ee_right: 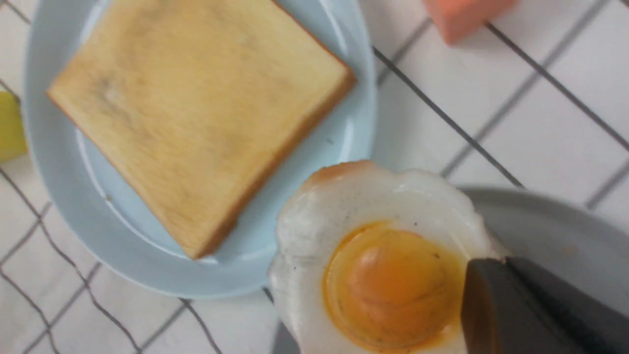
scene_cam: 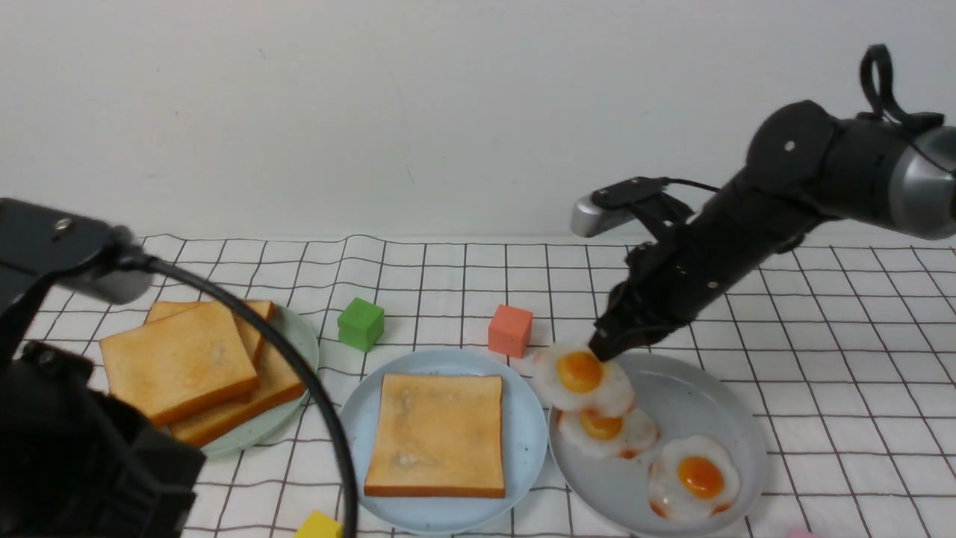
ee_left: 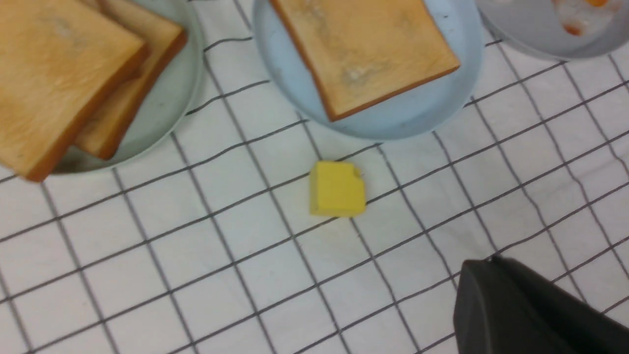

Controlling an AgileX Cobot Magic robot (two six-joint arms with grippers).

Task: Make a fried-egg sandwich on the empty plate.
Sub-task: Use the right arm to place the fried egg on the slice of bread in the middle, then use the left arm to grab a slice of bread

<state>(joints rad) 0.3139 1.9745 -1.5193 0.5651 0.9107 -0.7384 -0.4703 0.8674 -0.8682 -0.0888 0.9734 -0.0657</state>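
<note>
The light blue plate [scene_cam: 526,418] holds one golden toast slice [scene_cam: 437,433] with nothing on top. Both also show in the right wrist view, plate [ee_right: 54,162] and toast [ee_right: 196,108]. My right gripper [scene_cam: 605,347] is shut on the edge of a fried egg [scene_cam: 582,377] with an orange yolk [ee_right: 388,280]. It holds the egg over the gap between the blue plate and the grey plate [scene_cam: 717,403]. My left gripper [ee_left: 491,263] is shut and empty above the cloth, near the table's front left.
Two more fried eggs [scene_cam: 606,432] [scene_cam: 694,478] lie on the grey plate. A pale green plate [scene_cam: 299,344] at the left holds stacked toast slices [scene_cam: 179,366]. A green cube [scene_cam: 361,323], a salmon cube [scene_cam: 511,329] and a yellow cube [ee_left: 336,189] lie on the checked cloth.
</note>
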